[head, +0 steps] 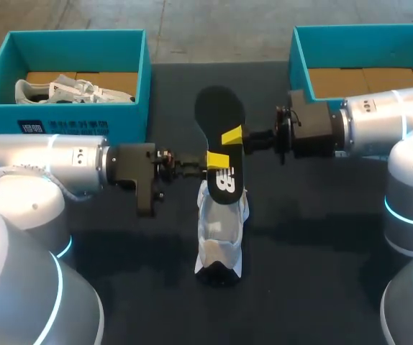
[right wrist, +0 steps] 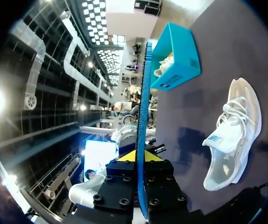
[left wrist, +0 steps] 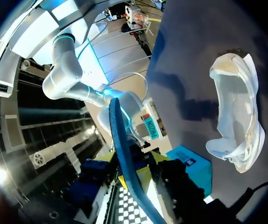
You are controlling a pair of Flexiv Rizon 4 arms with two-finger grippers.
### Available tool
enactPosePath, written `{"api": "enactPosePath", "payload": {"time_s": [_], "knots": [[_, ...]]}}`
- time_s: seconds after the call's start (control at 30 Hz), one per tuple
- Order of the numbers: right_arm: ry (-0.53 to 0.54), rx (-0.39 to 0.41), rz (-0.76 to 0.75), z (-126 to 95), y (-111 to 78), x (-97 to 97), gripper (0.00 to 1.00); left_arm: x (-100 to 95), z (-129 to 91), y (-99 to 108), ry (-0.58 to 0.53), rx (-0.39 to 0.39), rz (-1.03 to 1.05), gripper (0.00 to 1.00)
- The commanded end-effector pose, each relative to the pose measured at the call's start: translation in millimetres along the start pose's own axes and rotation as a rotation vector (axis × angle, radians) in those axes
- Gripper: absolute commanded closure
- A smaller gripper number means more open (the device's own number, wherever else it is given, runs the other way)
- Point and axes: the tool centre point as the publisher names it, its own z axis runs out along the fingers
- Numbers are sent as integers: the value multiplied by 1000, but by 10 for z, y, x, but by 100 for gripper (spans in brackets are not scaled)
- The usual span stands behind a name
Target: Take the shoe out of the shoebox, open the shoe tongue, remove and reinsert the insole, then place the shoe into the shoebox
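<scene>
A black insole (head: 219, 118) is held flat over the table, just above a white shoe (head: 221, 233) that stands on the dark tabletop. My right gripper (head: 232, 135) is shut on the insole's middle from the right. My left gripper (head: 217, 159) is at the insole's lower part from the left. In the left wrist view the insole (left wrist: 120, 135) runs between my left gripper's (left wrist: 134, 175) fingers, which stand slightly apart, with the shoe (left wrist: 236, 116) lying off to one side. In the right wrist view my gripper (right wrist: 141, 156) pinches the insole's (right wrist: 144, 93) thin edge, and the shoe (right wrist: 232, 135) lies beside it.
A teal shoebox (head: 66, 115) at the back left holds another white shoe (head: 73, 90). A second teal shoebox (head: 300, 57) at the back right shows only its cardboard floor. Both arms come in low from the sides towards the middle of the table.
</scene>
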Motion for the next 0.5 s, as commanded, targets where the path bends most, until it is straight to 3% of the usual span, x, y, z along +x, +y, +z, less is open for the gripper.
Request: {"api": "enactPosePath", "payload": {"time_s": [0.03,0.5], "knots": [[1,-5,-2,-11,-27,-13,100,-33,-74,-57,2,-31,-25,0],[14,-6,-19,-54,-54,-208,100,-153,-632,26,152,-18,-121,0]]}}
